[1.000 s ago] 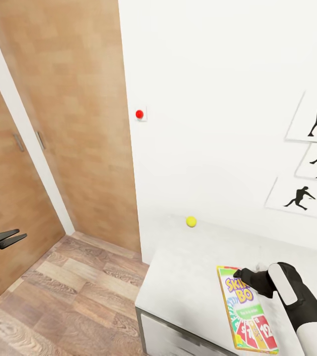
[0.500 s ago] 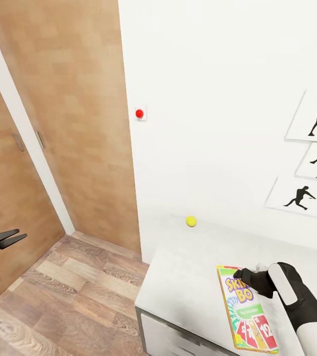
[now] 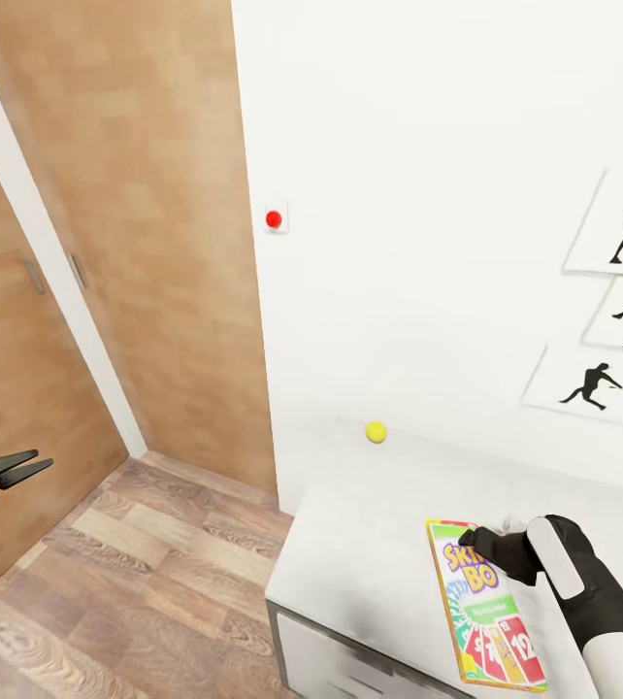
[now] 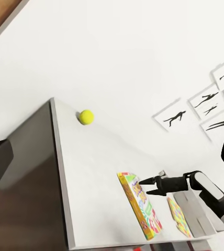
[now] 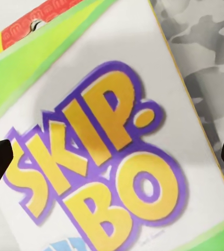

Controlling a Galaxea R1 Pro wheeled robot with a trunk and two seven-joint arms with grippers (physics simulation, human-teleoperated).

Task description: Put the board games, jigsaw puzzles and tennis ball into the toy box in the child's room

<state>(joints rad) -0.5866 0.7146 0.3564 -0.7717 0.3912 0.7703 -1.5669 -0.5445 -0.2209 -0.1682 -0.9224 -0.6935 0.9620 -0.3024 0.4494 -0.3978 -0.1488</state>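
Toy box (image 4: pixel 202 221) sits beside a jigsaw puzzle (image 4: pixel 178 214); contents unclear.

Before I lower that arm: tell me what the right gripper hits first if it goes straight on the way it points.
The SKIP-BO box. The right gripper, open, hangs just above it on the table, and the wrist camera looks squarely at the printed lid between the fingers. How much gap remains is unclear.

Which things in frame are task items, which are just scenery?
Task items: SKIP-BO box on the table, under the right gripper; tennis ball; jigsaw puzzle; toy box.

Scenery: red wall knob, silhouette posters, wooden door, plank floor.
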